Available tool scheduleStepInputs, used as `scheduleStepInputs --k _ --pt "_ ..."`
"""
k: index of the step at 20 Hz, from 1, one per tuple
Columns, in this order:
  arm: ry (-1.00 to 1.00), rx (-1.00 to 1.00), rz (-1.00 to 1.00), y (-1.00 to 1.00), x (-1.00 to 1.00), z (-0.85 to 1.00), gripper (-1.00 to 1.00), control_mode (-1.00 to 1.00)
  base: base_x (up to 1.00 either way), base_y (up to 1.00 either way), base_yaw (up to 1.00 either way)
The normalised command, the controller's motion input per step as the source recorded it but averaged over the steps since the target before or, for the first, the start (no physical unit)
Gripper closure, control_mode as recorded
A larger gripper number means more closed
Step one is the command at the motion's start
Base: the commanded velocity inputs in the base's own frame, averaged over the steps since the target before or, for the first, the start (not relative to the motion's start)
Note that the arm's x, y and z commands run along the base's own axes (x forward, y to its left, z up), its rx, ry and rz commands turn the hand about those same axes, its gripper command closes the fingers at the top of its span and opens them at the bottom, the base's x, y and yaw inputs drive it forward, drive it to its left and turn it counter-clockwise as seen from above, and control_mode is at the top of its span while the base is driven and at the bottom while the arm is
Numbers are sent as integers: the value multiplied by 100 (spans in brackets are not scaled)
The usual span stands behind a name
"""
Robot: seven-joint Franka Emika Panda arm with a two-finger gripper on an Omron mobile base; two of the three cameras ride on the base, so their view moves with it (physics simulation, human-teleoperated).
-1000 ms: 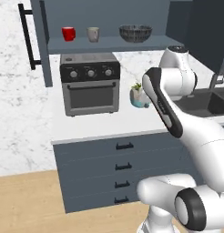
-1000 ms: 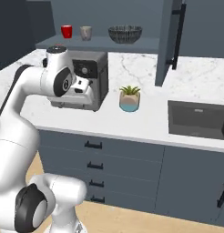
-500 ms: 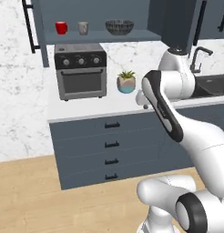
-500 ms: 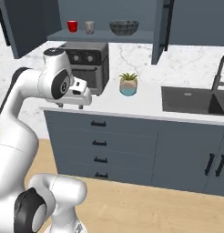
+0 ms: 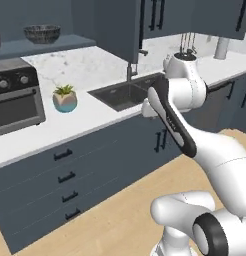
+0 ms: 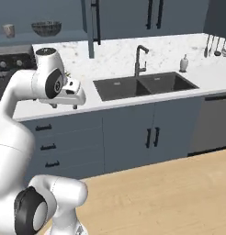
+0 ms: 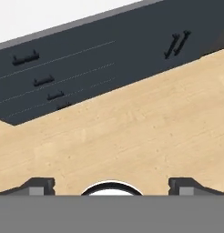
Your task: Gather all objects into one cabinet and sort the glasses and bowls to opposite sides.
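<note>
A wide dark patterned bowl [image 5: 41,34] sits on the shelf of the dark slate-blue cabinet [image 5: 55,46] at the upper left; it is also in the right base view as the bowl [image 6: 46,27]. A grey-beige mug [image 6: 9,30], one of the glasses, stands left of it on the same shelf. My gripper [image 6: 64,106] hangs in front of the counter edge, pointing down, well right of and below the cabinet. In the hand view the gripper [image 7: 112,186] is open, with bare wooden floor between the fingertips [image 7: 38,185].
A toaster oven [image 5: 15,97] and a small potted plant [image 5: 65,97] stand on the white counter [image 5: 95,117]. To the right lie a dark sink [image 6: 142,85] with faucet [image 6: 140,59], a soap dispenser [image 6: 183,63] and hanging utensils [image 6: 216,46]. Drawers [image 7: 50,68] face the wooden floor.
The whole scene has slid left in both base views as the base moved right: cabinet and oven are now at the left edge and the sink has come into view. The gripper stays open.
</note>
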Motion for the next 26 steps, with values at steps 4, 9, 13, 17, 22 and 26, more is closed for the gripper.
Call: scheduleStepInputs --k 4,9,13,17,22,26 --pt "0 0 0 0 0 0 -100 100 0 -1 -78" --pt "0 0 0 0 0 0 -100 100 0 -9 -81" --pt "0 0 0 0 0 0 -100 100 13 -5 -74" --pt "0 0 0 0 0 0 -100 100 76 -29 -42" --pt "0 0 0 0 0 0 -100 100 100 -40 -7" --pt "0 0 0 0 0 0 -100 100 100 -17 0"
